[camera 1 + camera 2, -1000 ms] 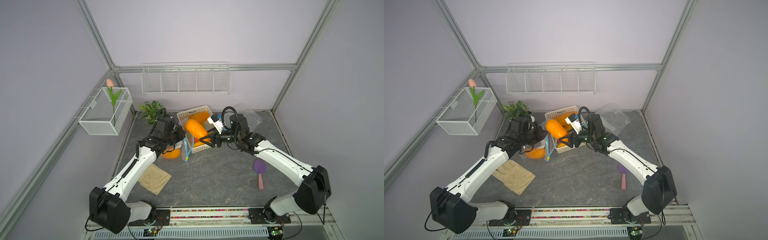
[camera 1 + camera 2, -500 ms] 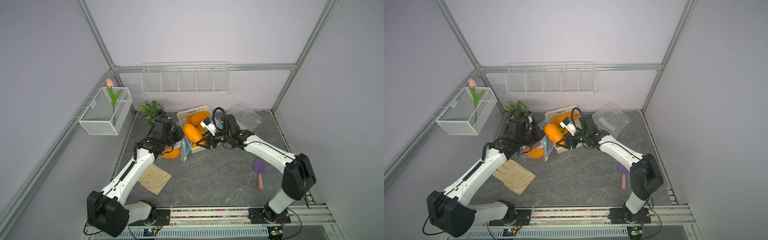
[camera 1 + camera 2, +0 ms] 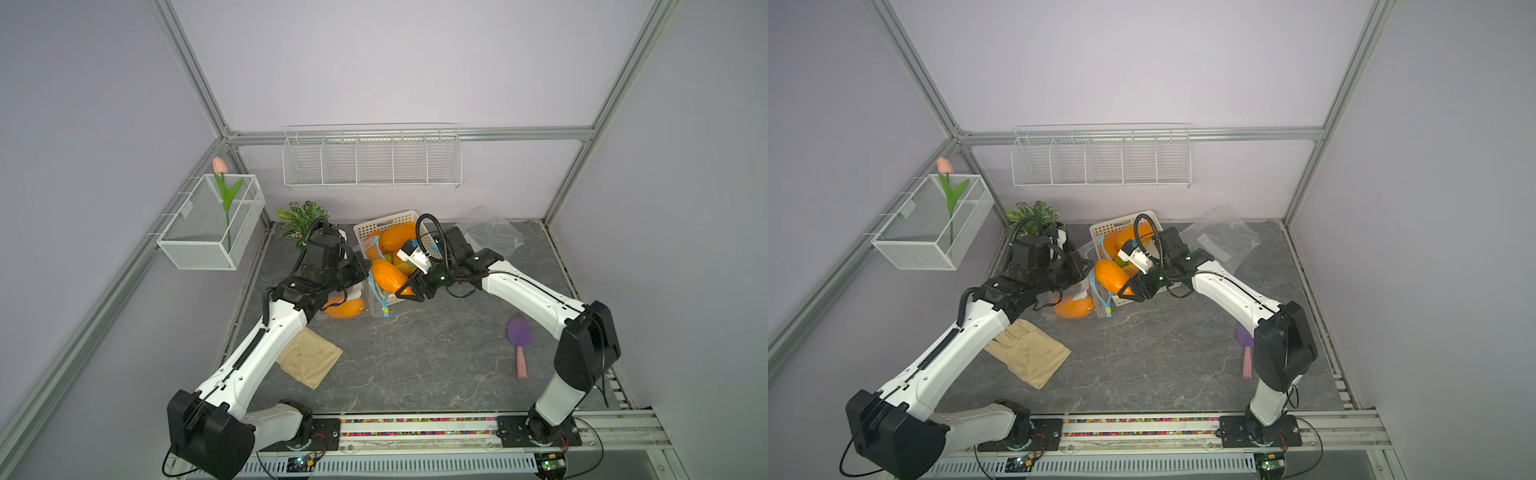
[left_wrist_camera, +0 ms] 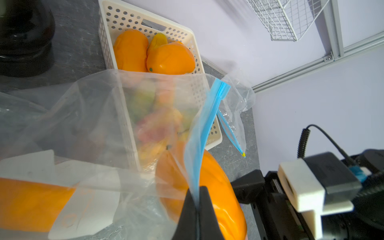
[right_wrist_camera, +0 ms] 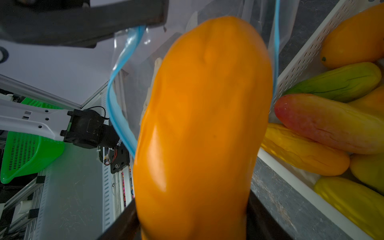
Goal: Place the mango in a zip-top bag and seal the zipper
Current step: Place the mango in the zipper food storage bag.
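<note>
Grey desk (image 3: 415, 353) below. On the left, left claw (image 4: 196, 194) pressed together on blue zipper (image 4: 204, 124) of zip-top bag (image 4: 99, 116), mouth held up. Centre: mango (image 5: 199, 124) nose between the zipper lips, butt end clamped in right claw (image 3: 409, 289), beside basket (image 3: 386, 220). Against a second earlier, mango now sits lower; left pinch unchanged.

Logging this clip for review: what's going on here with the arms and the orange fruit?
The left pincer is shut on the blue zipper strip of the clear zip-top bag, holding its mouth up. The right pincer grips an orange mango whose far end sits between the bag's two zipper edges. It is not fully inside, and the zipper is unsealed. More mangoes lie in the white basket nearby.
</note>
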`<state>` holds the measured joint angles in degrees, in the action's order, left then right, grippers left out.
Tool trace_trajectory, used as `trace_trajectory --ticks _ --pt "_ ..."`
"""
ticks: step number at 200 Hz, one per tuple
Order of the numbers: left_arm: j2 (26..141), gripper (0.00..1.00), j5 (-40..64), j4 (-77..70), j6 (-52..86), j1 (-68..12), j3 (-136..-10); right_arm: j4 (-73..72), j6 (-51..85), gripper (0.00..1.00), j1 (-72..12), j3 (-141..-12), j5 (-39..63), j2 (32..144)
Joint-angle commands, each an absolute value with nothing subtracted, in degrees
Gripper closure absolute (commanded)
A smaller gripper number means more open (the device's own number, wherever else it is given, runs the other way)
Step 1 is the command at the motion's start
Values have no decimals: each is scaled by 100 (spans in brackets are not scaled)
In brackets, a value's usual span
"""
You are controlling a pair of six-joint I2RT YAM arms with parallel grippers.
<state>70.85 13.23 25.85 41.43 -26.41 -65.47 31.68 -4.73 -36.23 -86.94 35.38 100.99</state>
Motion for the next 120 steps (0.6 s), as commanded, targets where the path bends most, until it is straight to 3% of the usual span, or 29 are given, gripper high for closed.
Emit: trace_trajectory --ticks 1,21,31,60,96,120 --pt "7168 100 1530 2619 3888 -2833 -6768 3572 -288 82 -3666 -9153 3463 10353" --pt "7134 100 1581 2623 3811 -2883 -6726 3335 400 80 -3672 -9378 3560 10458" --pt "7107 100 1604 2663 3745 -2883 -6737 3123 848 69 -3671 -9437 3654 10476" --pt "7002 100 1650 2744 3670 -2887 -6744 2425 2028 64 -3683 -9544 3753 10613" --pt "6839 100 1737 2548 3814 -2874 -6663 2072 2608 21 -3695 -9660 3563 10807" --pt "6692 100 1769 2302 4047 -2743 -6511 1899 2594 12 -3696 -9529 3502 10590"
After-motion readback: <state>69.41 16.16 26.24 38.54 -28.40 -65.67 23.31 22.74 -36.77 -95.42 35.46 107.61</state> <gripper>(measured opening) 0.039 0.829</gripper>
